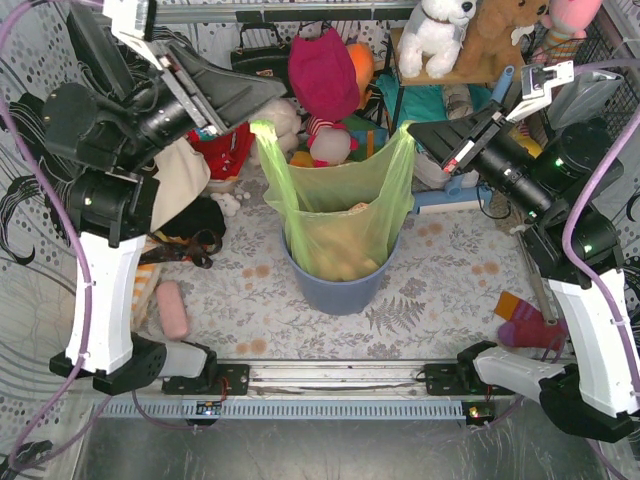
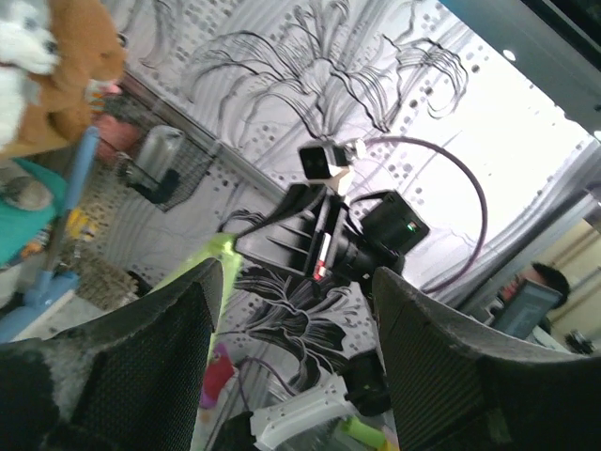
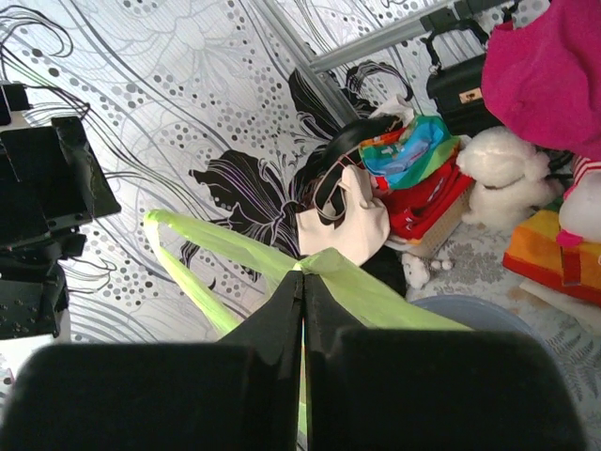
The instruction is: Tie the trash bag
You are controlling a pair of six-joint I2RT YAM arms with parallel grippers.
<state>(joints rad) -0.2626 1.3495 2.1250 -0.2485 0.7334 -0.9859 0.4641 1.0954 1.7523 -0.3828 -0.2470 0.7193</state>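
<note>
One handle of the trash bag is being pinched at the tips of the clenched right gripper. Green plastic is being stretched from there down to the bag's body, below and between both grippers. The left gripper is being held released, fingers well apart. The second handle is being rested against the edge of one finger, not clamped. The bag is being seated in a round bin on the table.
</note>
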